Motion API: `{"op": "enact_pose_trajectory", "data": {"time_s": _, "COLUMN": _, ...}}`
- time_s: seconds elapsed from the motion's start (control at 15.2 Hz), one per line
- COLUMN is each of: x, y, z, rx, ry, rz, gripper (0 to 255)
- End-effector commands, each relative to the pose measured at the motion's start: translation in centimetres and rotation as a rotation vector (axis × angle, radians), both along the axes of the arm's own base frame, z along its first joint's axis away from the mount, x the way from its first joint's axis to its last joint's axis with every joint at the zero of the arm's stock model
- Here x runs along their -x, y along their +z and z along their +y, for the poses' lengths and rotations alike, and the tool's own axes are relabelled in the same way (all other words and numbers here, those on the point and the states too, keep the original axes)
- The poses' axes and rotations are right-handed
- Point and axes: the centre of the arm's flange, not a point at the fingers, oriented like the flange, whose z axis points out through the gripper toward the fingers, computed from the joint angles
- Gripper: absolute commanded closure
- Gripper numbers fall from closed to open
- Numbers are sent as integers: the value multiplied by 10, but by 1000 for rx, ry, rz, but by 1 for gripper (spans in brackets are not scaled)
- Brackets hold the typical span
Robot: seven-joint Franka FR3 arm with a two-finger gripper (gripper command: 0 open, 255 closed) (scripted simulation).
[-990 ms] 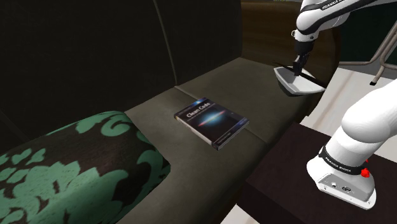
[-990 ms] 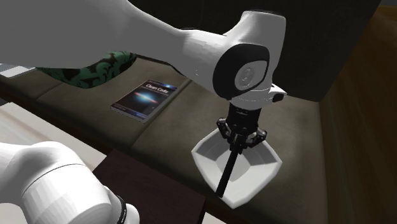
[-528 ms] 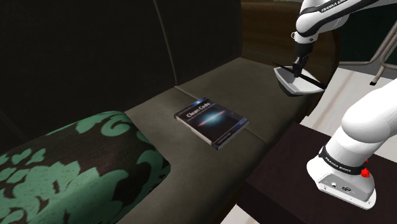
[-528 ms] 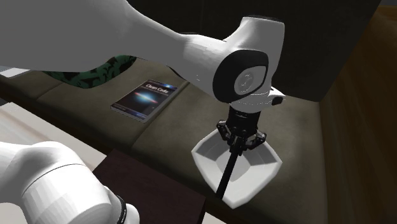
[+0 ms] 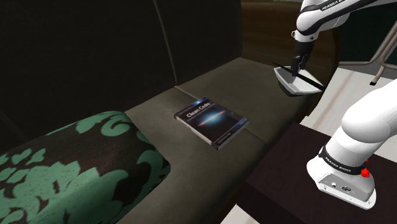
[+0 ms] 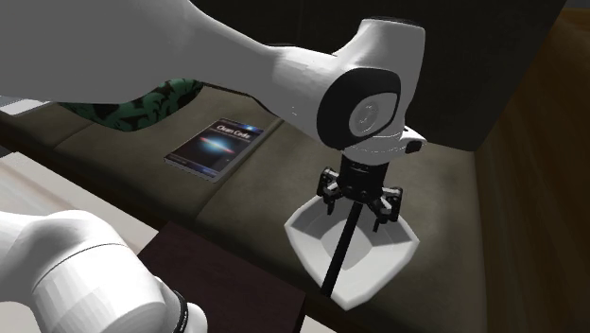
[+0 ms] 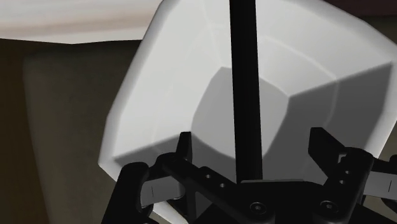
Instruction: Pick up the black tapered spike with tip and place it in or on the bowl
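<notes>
Pincer: your gripper (image 6: 357, 210) hangs just above the bowl with its two black fingers (image 7: 184, 149) spread apart. In the wrist view you see one on each side of the spike, and neither touches it.
Spike: the black tapered spike (image 6: 340, 248) lies on the bowl, free of the fingers. It is a thin dark rod slanting across the white hollow, and in the second exterior view its lower end pokes out past the rim that faces the stand. In the shoulder view you see it as a black line (image 5: 305, 79) laid across the bowl's top. In the wrist view it (image 7: 245, 76) runs straight away from the hand over the bowl's middle.
Bowl: the bowl (image 6: 383, 260) is white with angular, faceted walls. It stands on the end of the sofa seat (image 5: 254, 83), close to the seat's front edge, directly under your hand.
Book: a dark-covered book (image 5: 211, 121) lies flat in the middle of the seat, by the seam between the two seat pads and well apart from the bowl.
Cushion: a black cushion with a green pattern (image 5: 70, 172) fills the opposite end of the seat.
Stand: the dark box (image 5: 286, 178) carrying your white arm (image 5: 362, 127) sits just in front of the seat's front edge, near the bowl.
</notes>
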Motion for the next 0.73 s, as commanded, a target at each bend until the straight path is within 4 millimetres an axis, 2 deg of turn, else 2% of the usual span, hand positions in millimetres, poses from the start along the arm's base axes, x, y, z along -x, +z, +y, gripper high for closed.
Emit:
{"op": "enact_pose_trajectory", "data": {"time_s": 0.0, "x": -3, "y": 20, "z": 2, "rx": 0, "ry": 0, "rz": 0, "gripper": 0}}
{"op": "enact_pose_trajectory", "data": {"time_s": 0.13, "x": -5, "y": 44, "z": 3, "rx": 0, "ry": 0, "rz": 0, "gripper": 0}}
{"op": "enact_pose_trajectory", "data": {"time_s": 0.66, "x": -5, "y": 44, "z": 3, "rx": 0, "ry": 0, "rz": 0, "gripper": 0}}
